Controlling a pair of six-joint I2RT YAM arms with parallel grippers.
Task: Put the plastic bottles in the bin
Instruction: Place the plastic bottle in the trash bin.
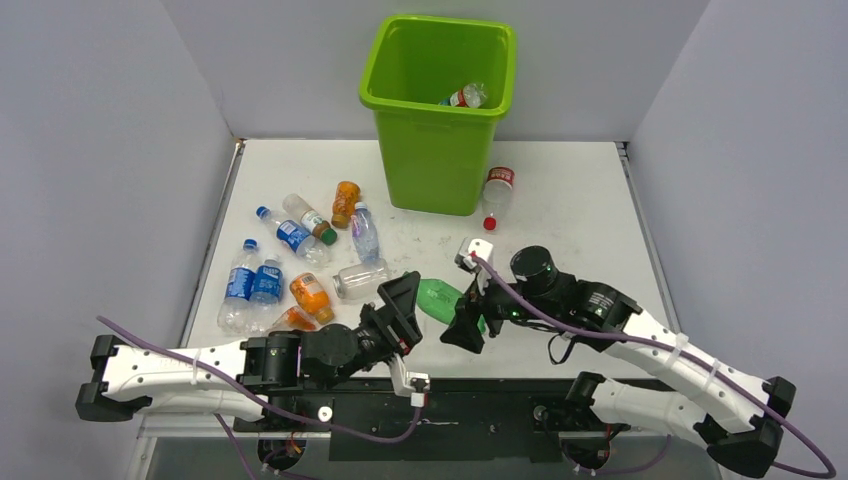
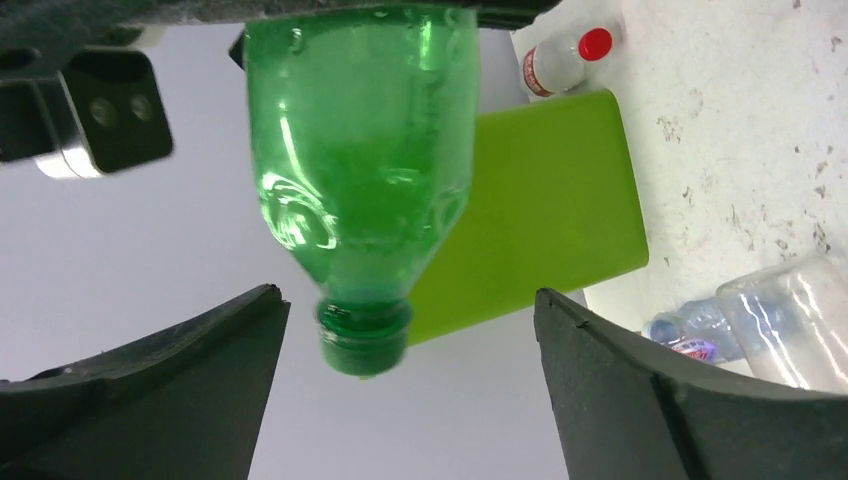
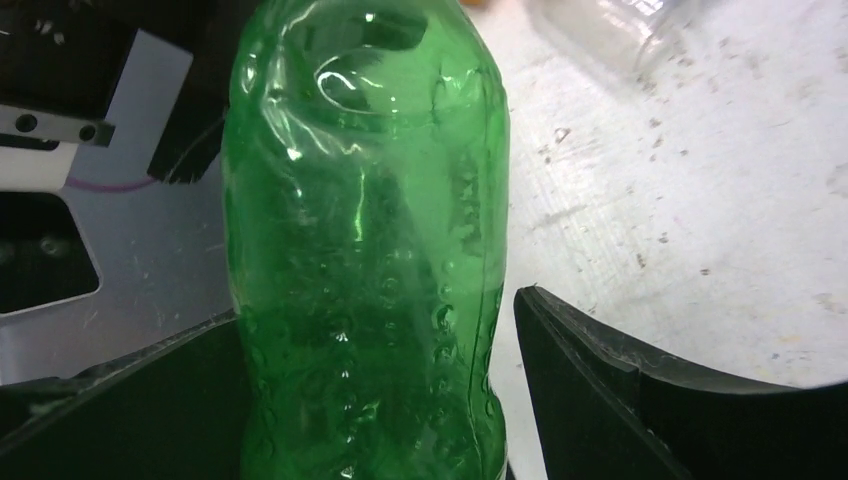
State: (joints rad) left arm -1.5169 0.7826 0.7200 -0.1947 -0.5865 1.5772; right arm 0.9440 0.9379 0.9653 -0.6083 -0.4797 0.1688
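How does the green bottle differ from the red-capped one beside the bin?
The green bottle is green all over, no label showing; the red-capped bottle is clear with a red label. The green bottle sits in the right hand; the red-capped bottle lies on the table. Both are outside the bin.

One lime-green bin [image 1: 430, 150], one bottle [image 1: 466, 96] lying inside it, eleven bottles [image 1: 266, 283] outside it, of which one green bottle [image 1: 438, 298], three orange bottles [image 1: 345, 203], seven clear bottles [image 1: 362, 280].
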